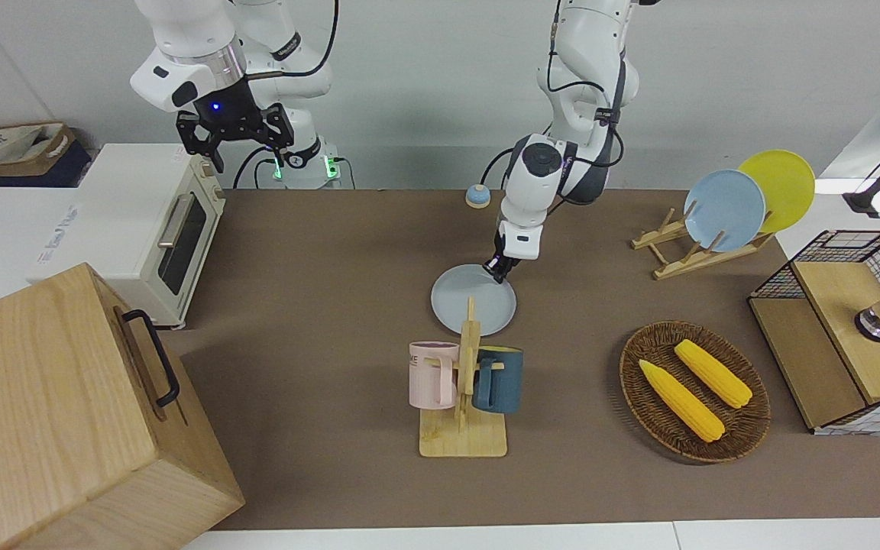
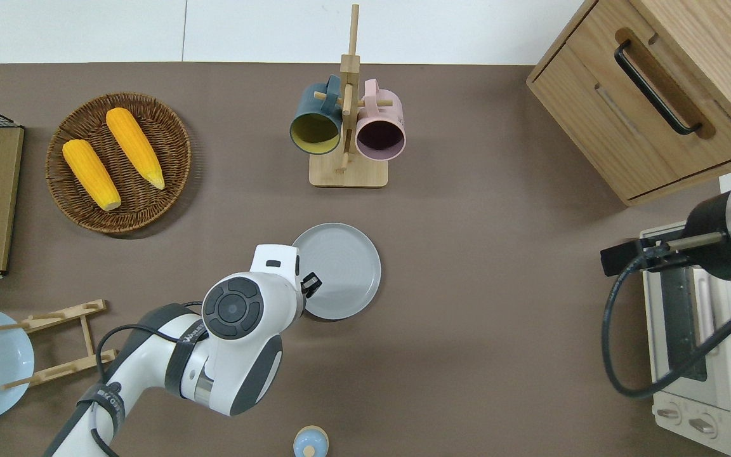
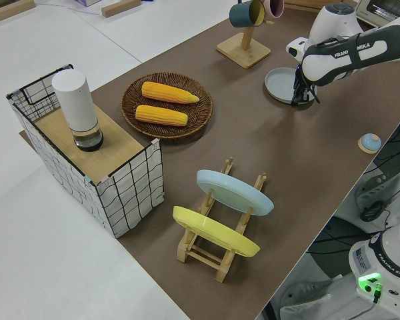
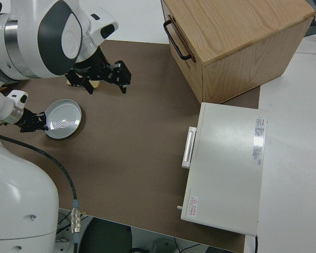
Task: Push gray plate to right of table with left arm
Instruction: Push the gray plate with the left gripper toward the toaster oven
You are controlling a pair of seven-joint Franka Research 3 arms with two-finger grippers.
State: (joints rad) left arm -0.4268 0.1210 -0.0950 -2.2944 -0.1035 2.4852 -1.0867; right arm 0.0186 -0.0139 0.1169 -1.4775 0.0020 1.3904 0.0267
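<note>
The gray plate (image 1: 473,300) lies flat on the brown table (image 1: 318,252) near its middle, nearer to the robots than the mug rack. It also shows in the overhead view (image 2: 338,271) and in the left side view (image 3: 280,85). My left gripper (image 1: 498,269) is low at the table, shut on the gray plate's rim. Its tips grip the plate's rim on the side toward the left arm's end, as the overhead view (image 2: 310,284) shows. My right gripper (image 1: 234,137) is parked, open.
A wooden mug rack (image 1: 463,382) with a pink and a dark blue mug stands close to the plate. A wicker basket (image 1: 631,359) holds two corn cobs. A plate rack (image 1: 703,248) holds a sky-blue and a yellow plate. A toaster oven (image 1: 150,221) and a wooden cabinet (image 1: 66,412) fill the right arm's end.
</note>
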